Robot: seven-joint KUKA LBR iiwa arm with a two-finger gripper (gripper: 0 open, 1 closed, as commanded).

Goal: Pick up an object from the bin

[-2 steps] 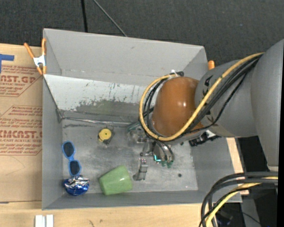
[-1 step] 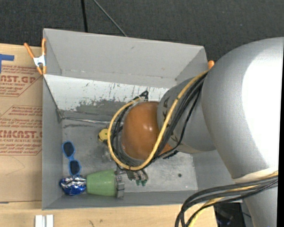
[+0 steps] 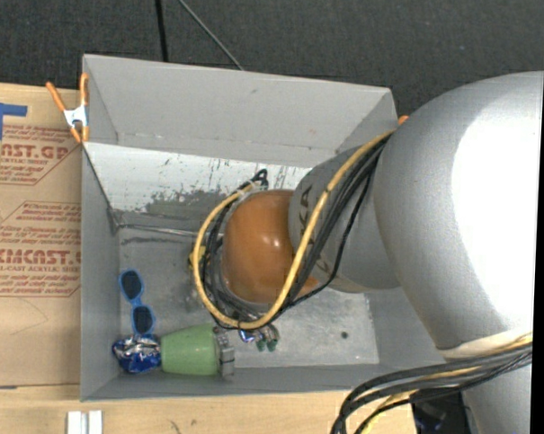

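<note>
Gripper positioned low in the grey bin.
A pale green cup is seen lying just left of it, blue sunglasses beyond; gripper state cannot be determined.

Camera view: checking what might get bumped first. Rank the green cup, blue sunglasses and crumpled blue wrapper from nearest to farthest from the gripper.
1. Green cup, lying on its side by the bin's bottom wall, just left of the gripper.
2. Blue sunglasses and crumpled blue wrapper, bottom-left corner: too close to call.
</note>
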